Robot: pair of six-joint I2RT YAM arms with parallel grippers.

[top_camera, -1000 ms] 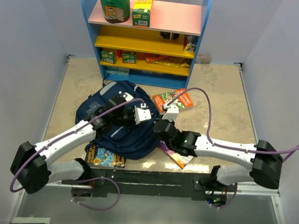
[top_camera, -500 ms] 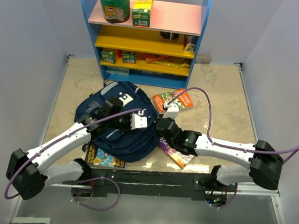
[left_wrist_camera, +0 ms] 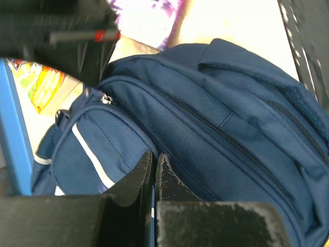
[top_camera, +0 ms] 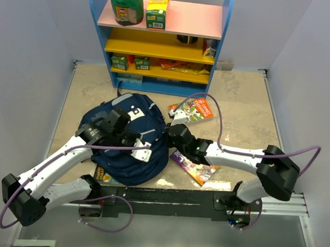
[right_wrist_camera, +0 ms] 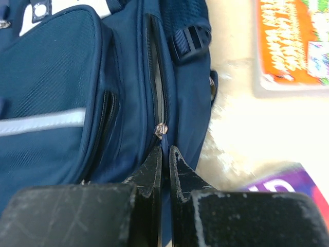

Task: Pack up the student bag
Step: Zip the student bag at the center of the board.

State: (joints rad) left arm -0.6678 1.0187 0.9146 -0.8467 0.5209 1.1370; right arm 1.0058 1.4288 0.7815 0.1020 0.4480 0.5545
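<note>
Magazine [top_camera: 102, 174] pages peek out at the near left, most of the cover buried under the student bag [top_camera: 124, 168], which lies flat on the tabletop [top_camera: 242, 105] left of centre, between the two arms. The left arm reaches across the bag's top, and its purple cable drapes over the fabric. In the wrist view the left hand [left_wrist_camera: 156, 157] has its jaws pressed together against the bag beside a striped pocket; whether any cloth is caught between them I cannot tell. A dark, blurred shape fills that view's top left corner and cannot be made out. At the bag's right edge the right hand [right_wrist_camera: 164, 152] is pinched narrow on a thin blue zip pull [right_wrist_camera: 163, 141] hanging from the slider of a partly open zip, with a black strap buckle [right_wrist_camera: 189, 40] just beyond. Right of the bag, a purple book [top_camera: 198, 167] lies partly under the right arm, and an orange-and-green book [top_camera: 192, 109] lies farther back. Across the far side stands a shelf [top_camera: 191, 18] carrying a green package [top_camera: 126, 6] and a yellow carton [top_camera: 157, 11]; its lower items are too small to tell
</note>
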